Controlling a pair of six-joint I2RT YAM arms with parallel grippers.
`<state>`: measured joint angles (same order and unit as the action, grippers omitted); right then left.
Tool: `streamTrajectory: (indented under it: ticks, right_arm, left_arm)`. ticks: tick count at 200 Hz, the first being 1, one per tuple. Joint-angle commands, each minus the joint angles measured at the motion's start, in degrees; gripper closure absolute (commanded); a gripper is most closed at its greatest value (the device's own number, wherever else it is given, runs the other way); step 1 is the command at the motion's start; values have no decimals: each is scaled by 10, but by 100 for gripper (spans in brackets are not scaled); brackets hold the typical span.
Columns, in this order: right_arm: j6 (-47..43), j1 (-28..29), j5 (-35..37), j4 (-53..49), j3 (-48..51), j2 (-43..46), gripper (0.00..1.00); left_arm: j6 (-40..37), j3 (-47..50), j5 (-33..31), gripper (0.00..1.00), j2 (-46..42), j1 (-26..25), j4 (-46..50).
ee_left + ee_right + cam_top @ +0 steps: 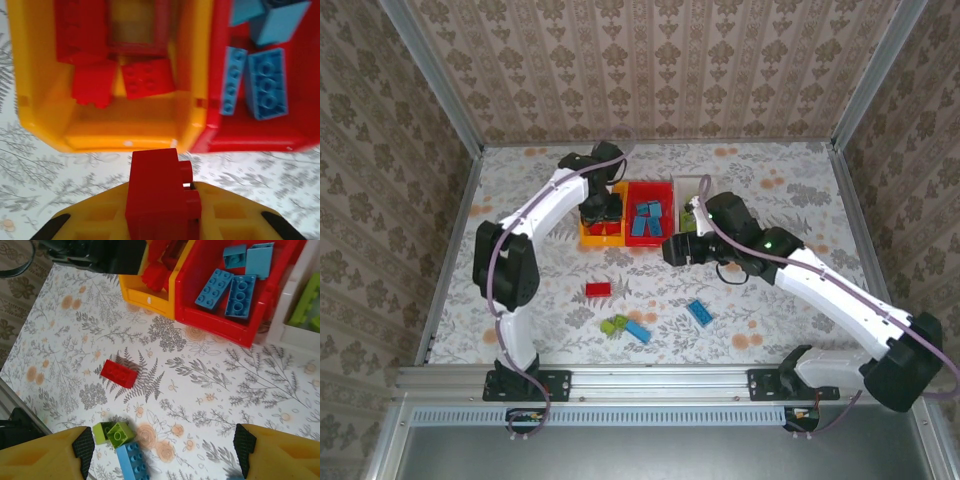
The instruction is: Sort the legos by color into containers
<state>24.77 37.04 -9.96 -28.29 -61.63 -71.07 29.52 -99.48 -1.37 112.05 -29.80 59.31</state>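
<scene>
My left gripper [160, 200] is shut on a red lego [155, 190], held above the inside of the yellow-orange container [125, 137], which holds several red legos [147, 80]. Beside it, the red container [250, 142] holds blue legos [267, 82]. From above, the left gripper [600, 212] hangs over the yellow-orange container [588, 238]. My right gripper [164, 450] is open above the table with nothing between its fingers. Below it lie a loose red lego [118, 373], two lime green legos [116, 433] and a blue lego [132, 462].
The white container [295, 332] with green legos [305, 305] stands right of the red container [215, 322]. Another blue lego [699, 312] lies on the floral table near the right arm. Metal posts and patterned walls frame the table.
</scene>
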Motion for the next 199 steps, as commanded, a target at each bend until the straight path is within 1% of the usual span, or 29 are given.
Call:
streamTrajectory:
  ticks: [1, 31, 57, 89, 111, 135, 167, 186, 199]
  right_arm:
    - [1, 4, -26, 51, -3, -16, 23]
    - [-4, 6, -31, 48, -7, -39, 23]
    - [-9, 8, -17, 33, -6, -49, 23]
    - [-13, 8, 9, 11, -4, -51, 22]
    - [-10, 8, 23, 2, 2, -50, 22]
    - [-20, 14, 41, -13, 1, -49, 21]
    - [-69, 56, 54, -44, -9, -68, 21]
    - [-114, 107, 54, -40, -12, -82, 20]
    - [-141, 144, 50, -39, -18, -118, 18]
  left_arm:
    - [-30, -22, -4, 75, 35, 18, 4]
    - [-37, -43, 14, 71, 69, 28, -4]
    - [-41, -46, 19, 67, 86, 28, -2]
    - [-43, -35, 31, 61, 89, 29, -10]
    - [-43, -34, 31, 52, 86, 29, -7]
    - [-41, -28, 32, 50, 68, 28, -6]
    - [-27, -16, 31, 49, 23, 27, -7]
    - [-16, -1, 20, 47, -15, 26, -10]
    - [-8, 16, 15, 47, -43, 26, -14]
